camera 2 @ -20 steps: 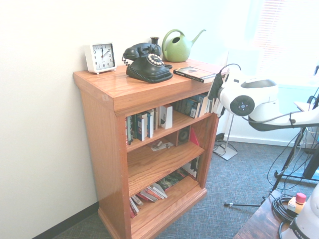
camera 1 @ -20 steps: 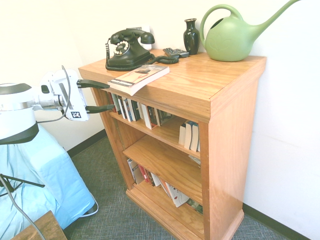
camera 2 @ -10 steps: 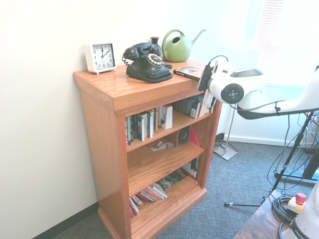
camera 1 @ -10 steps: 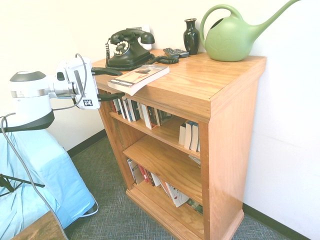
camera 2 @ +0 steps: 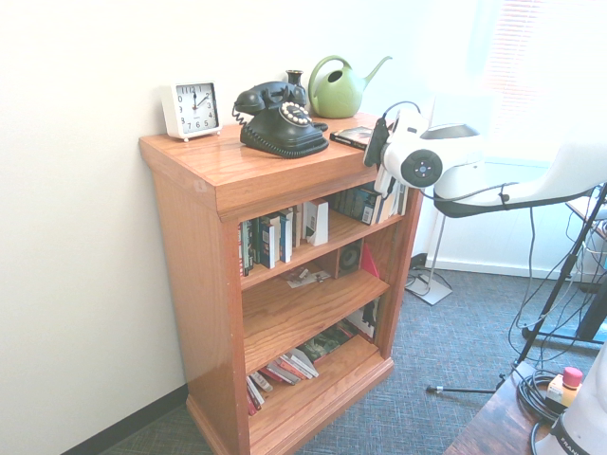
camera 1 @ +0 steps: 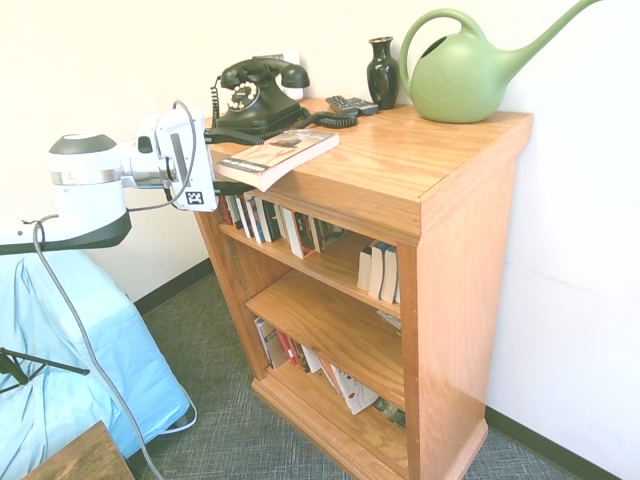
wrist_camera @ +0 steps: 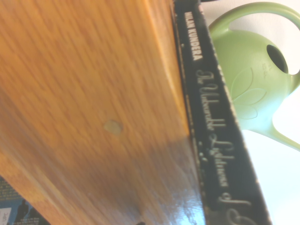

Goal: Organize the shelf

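Figure: approach to the loose book, read left to right in the first exterior view. At the left my gripper [camera 1: 232,160] comes in level, its fingers spread wide apart and holding nothing: the upper finger lies above the oak top at the book's near corner, the lower finger sits in front of the top's edge, under the book's overhanging corner. Just to its right, at about 3 o'clock from the fingertips, lies the paperback [camera 1: 277,155], flat, its near corner jutting past the edge. At 12 o'clock from the book stands the black telephone [camera 1: 256,97]; its coiled cord [camera 1: 330,121] runs close behind the book. Further right are the dark vase [camera 1: 382,72] and the green watering can [camera 1: 462,72]. The shelf [camera 1: 440,160] stands against the wall, filling the picture's middle and right, with rows of books on its upper tier.

In the wrist view the book's black spine [wrist_camera: 211,126] runs alongside the wood edge, so I judge my line to be square to it.

To do this step well, I judge I must keep my lower finger clear of the lip, so that closing pinches the book alone and not the board, then draw it out without snagging the cord.
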### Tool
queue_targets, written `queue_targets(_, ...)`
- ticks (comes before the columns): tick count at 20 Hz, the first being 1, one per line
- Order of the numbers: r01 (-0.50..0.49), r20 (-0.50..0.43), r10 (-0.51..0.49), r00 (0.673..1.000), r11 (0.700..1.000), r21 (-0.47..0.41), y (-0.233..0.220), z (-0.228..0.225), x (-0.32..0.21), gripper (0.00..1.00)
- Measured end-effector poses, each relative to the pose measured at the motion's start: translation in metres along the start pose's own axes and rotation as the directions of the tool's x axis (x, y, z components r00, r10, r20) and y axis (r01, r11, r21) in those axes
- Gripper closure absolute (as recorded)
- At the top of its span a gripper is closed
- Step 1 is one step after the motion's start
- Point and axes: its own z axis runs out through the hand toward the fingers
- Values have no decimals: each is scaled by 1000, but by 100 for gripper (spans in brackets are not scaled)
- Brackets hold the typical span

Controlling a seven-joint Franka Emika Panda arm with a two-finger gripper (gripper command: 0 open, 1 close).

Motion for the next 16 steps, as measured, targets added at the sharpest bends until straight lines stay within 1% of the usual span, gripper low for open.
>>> queue_targets(16,-6,5,6,1000,1000,-6,1,6,1,100)
